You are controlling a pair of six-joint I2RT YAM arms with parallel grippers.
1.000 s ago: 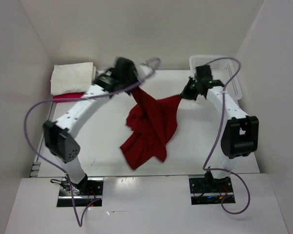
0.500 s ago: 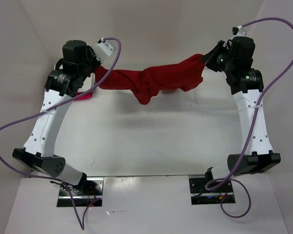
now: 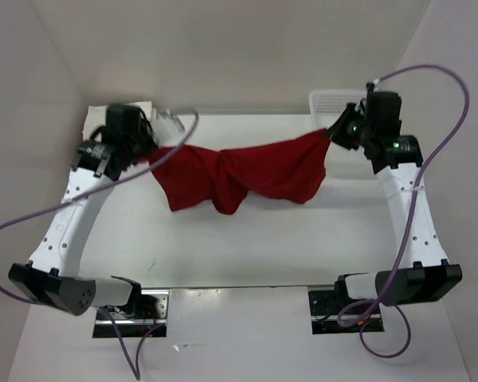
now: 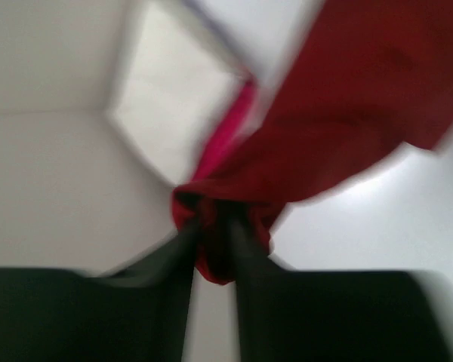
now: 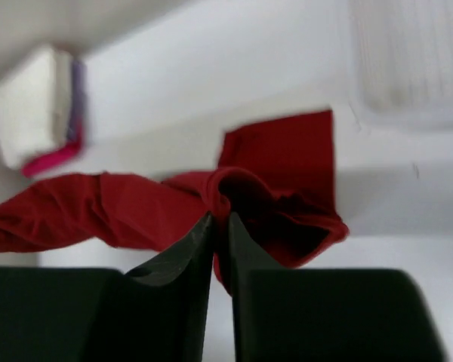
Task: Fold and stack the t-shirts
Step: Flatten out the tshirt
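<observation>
The dark red shirt (image 3: pixel 247 171) hung sideways above the middle of the table. The left pincer (image 4: pixel 215 226) and the right pincer (image 5: pixel 219 222) each pinched one end.

Overhead view: bright, even, diffuse lighting; sharp focus; faint soft shadow beneath the dark red t-shirt (image 3: pixel 255 171) on the white table (image 3: pixel 247 239). Left wrist view: heavy motion blur throughout. Right wrist view: moderate blur; basket (image 5: pixel 408 60) washed out.
</observation>
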